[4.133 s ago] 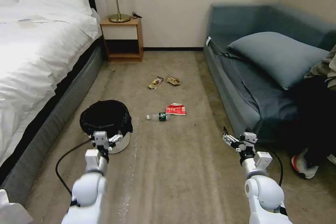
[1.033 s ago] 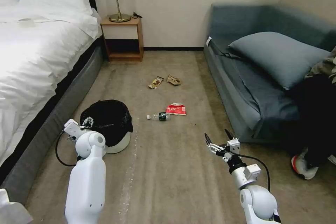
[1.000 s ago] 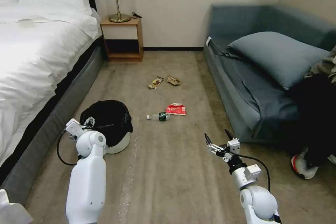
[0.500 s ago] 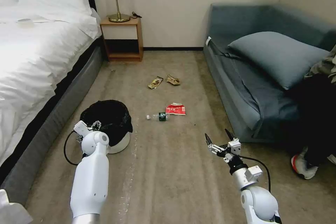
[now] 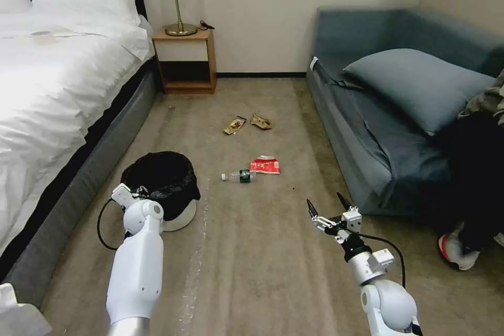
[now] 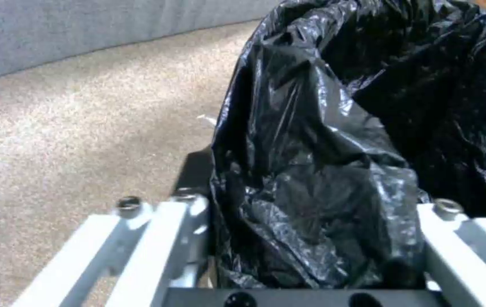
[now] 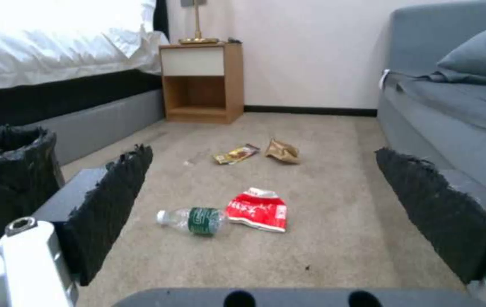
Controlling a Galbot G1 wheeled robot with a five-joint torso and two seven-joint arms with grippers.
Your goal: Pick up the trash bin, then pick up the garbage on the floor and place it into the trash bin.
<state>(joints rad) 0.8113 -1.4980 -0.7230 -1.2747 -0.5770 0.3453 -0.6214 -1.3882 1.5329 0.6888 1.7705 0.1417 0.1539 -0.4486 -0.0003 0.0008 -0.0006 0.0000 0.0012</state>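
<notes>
- Bin (image 5: 167, 189) stands on the carpet (image 5: 252, 252) beside the bed (image 5: 47, 94), black liner (image 6: 334, 140) bunched over its rim.
- Left gripper (image 5: 137, 190) at the rim's near-left edge, fingers (image 6: 157, 230) apart, straddling rim and liner, not yet clamped.
- Judgement: bin is light and stiff; liner is soft and slippery. Pinch the rim wall through the liner, not loose film, or it slides off.
- Right gripper (image 5: 328, 210) hovers low over the carpet by the sofa (image 5: 378, 131), pads (image 7: 112, 204) wide apart, holding nothing.
- Bottle (image 5: 239, 175) touching the red packet (image 5: 264, 165) mid-floor; wrapper (image 5: 234, 125) and paper wad (image 5: 261, 122) farther on, near the nightstand (image 5: 185, 60).
- Bottle will likely roll; packets are thin and flat on soft pile.
- Narrow aisle between bed and sofa.
</notes>
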